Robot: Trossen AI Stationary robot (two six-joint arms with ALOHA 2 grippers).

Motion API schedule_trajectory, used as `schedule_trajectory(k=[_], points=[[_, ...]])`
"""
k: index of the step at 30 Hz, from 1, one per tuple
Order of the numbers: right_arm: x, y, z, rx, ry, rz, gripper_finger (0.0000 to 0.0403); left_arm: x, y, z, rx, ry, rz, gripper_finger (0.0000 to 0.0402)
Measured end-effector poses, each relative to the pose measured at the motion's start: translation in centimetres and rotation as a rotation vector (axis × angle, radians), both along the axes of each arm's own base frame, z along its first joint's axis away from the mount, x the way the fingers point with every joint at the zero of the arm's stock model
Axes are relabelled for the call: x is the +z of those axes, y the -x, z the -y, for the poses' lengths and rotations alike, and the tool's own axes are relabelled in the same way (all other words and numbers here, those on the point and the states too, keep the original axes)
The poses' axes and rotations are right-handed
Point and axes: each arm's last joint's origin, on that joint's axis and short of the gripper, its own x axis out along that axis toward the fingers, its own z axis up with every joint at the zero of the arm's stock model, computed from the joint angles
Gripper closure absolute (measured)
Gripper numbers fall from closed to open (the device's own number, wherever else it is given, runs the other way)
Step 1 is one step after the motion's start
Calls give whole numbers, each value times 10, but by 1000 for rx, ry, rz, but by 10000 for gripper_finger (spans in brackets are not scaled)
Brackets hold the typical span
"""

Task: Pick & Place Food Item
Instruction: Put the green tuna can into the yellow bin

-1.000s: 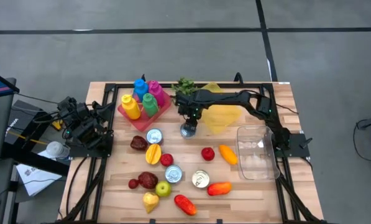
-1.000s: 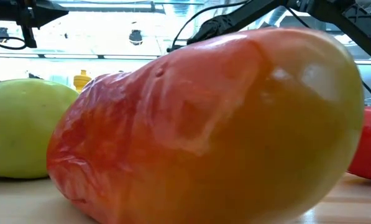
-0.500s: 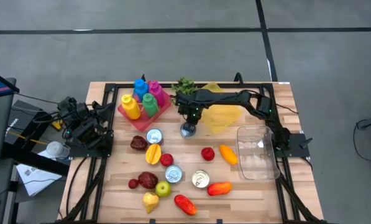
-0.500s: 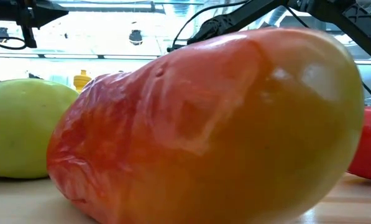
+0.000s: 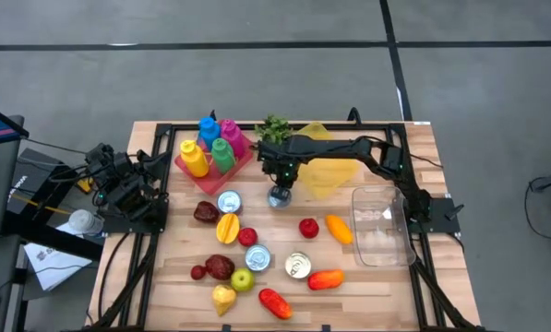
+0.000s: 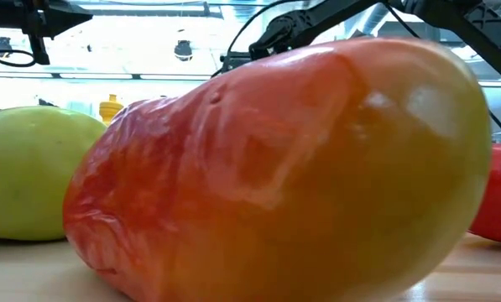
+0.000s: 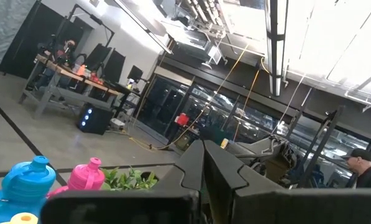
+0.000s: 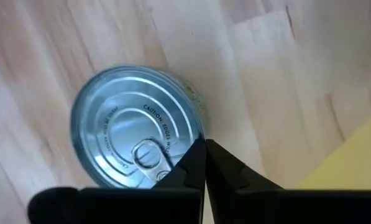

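Observation:
My right gripper (image 5: 281,183) (image 8: 204,151) is shut and hangs over a silver can (image 5: 278,196) (image 8: 132,134). The can stands upright on the wood with its pull-tab lid up, in the far middle of the table. In the right wrist view the fingertips show over the lid's edge beside the pull tab. My left gripper (image 5: 144,177) (image 7: 204,163) is shut and waits at the table's left edge. Plastic fruit and vegetables and other cans lie on the near half. A clear plastic tub (image 5: 382,227) stands at the right. My right gripper points down from above at the can lid's rim (image 8: 188,127), fingers shut. I cannot tell whether the tips touch the lid or hover just over it.
A red tray of coloured bottles (image 5: 215,148) and a green plant (image 5: 273,124) stand at the far edge, with a yellow bag (image 5: 332,171) beside the can. A red-orange fruit (image 6: 275,168) fills the low view, a green apple (image 6: 28,172) next to it.
My right arm has shifted a little, staying over the can with its fingers shut. The can has kept its place.

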Motion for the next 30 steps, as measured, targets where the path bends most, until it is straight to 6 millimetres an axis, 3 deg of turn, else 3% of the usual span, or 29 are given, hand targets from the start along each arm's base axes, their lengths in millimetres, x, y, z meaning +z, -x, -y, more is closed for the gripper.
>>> schedule_trajectory(k=[7,18,21,25,28,30], points=[[19,2,-3,10,-3,11,403,0,0,0,0,0,0,402],[78,31,17,-45,23,112,403,0,0,0,0,-1,0,402],[102,46,30,-85,37,169,403,0,0,0,0,0,0,402],[128,74,62,-172,88,222,403,0,0,0,0,0,0,402],[138,93,83,-248,106,229,403,0,0,0,0,0,0,402],[140,98,85,-284,119,213,403,0,0,0,0,-1,0,402]])
